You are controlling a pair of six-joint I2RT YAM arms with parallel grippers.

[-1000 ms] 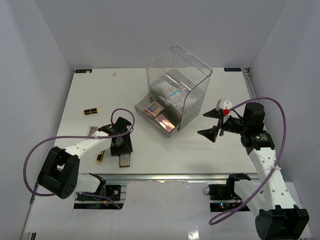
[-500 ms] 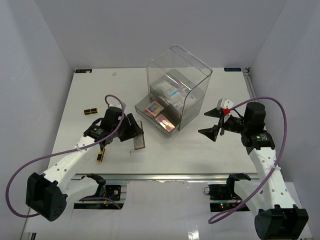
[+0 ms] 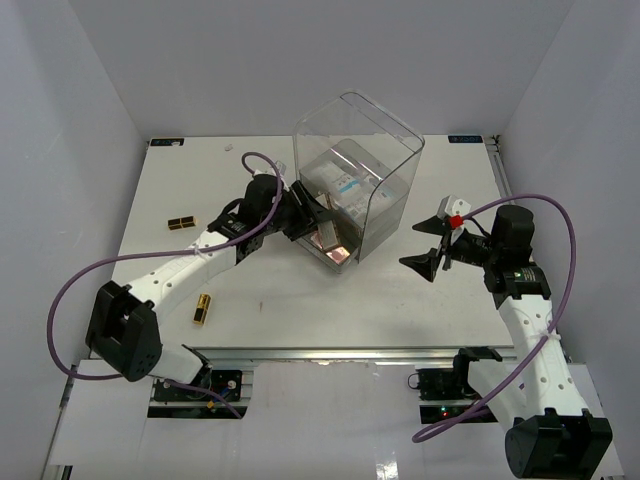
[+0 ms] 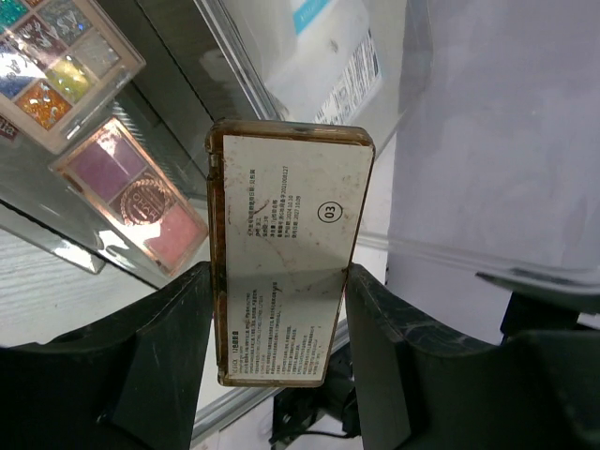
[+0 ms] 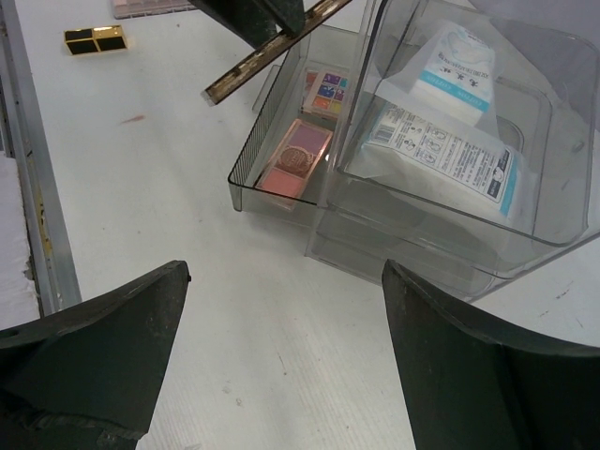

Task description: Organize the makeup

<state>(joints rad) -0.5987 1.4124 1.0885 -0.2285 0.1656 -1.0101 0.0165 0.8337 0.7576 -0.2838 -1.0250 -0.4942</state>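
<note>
Left gripper (image 4: 279, 291) pinches long beige-brown palette (image 4: 291, 216) across its narrow sides, one of the fingers (image 4: 169, 347) on each long edge. Label side faces the wrist camera. Palette hangs tilted over the open drawer (image 5: 246, 159) of the clear drawer box (image 3: 385, 150). Pinkish square palette (image 5: 292, 161) and multicolour square palette (image 5: 325, 91) lie in that drawer, sachets (image 5: 441, 150) higher in the box. Right gripper (image 5: 286, 277) is off the box's right side, fingers spread, holding nothing.

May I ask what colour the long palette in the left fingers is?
The long brown-rimmed palette shows a white printed label; left wrist view.
</note>
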